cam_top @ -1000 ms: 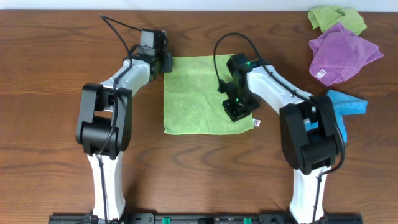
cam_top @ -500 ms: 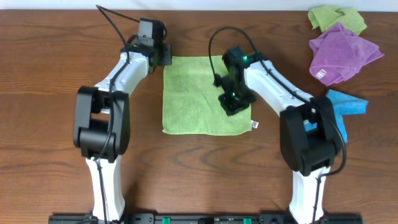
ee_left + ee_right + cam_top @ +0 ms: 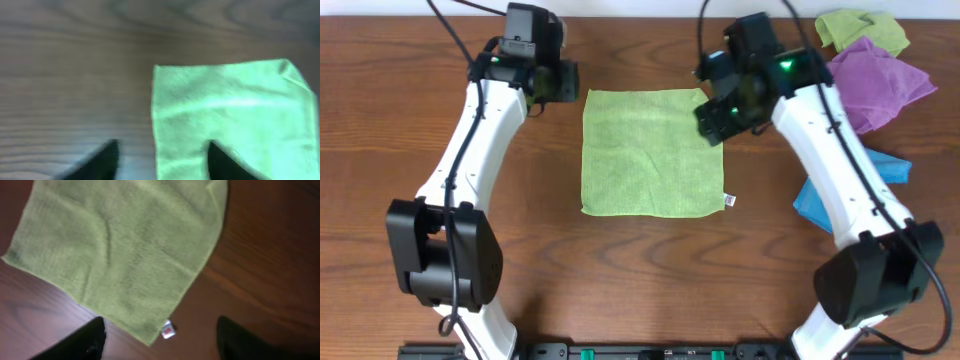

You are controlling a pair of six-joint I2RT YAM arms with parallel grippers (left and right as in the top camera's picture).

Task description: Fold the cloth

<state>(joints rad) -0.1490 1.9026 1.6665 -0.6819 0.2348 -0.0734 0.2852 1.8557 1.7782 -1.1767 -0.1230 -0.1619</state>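
— Where does the cloth (image 3: 650, 150) lie?
— Flat on the table (image 3: 400, 150), between the two arms. It is near square, with no clear long axis. Its edges run parallel to the table's, and the white tag (image 3: 728, 201) is at the near right corner.
— And the grippers?
— The left gripper (image 3: 162, 160) hangs by the far left corner and the right gripper (image 3: 162, 337) by the far right — both with jaws apart, holding nothing.
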